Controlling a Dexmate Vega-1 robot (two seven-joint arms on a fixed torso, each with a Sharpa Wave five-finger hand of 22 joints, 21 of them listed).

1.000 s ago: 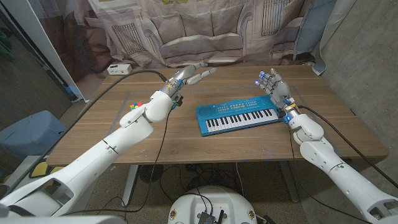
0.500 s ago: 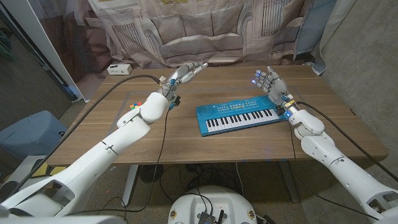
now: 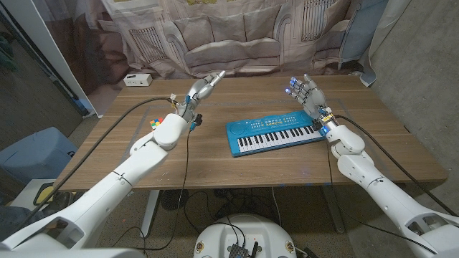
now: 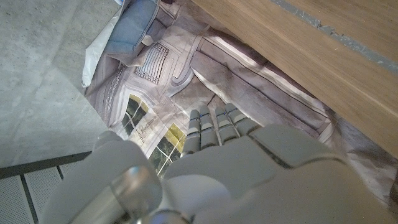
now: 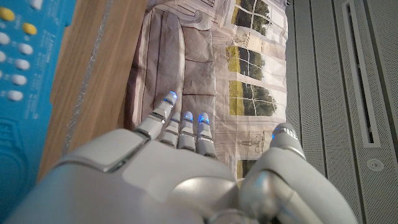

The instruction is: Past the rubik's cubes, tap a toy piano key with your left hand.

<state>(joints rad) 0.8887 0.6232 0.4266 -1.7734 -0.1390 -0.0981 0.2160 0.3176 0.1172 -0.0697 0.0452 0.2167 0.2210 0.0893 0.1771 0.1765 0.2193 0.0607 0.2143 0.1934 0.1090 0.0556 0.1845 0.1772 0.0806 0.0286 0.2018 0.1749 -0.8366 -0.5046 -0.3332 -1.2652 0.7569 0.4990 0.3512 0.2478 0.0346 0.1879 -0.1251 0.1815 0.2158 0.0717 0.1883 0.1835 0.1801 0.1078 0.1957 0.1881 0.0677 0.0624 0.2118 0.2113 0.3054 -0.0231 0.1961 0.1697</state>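
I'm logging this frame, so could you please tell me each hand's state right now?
Left hand: open, holding nothing, raised above the table.
Right hand: open, fingers apart, holding nothing.

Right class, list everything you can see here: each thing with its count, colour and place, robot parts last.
toy piano: one, blue with white and black keys, middle of the table, nearer the right hand.
rubik's cubes: multicoloured, partly hidden behind the left arm on the table's left side; count cannot be told.
white box: one, far left corner of the table.
table: one, brown wood.
backdrop cloth: one, printed with a sofa and windows, behind the table.
left hand: raised over the table, left of the piano, holds nothing.
right hand: raised, fingers apart, behind the piano's right end.
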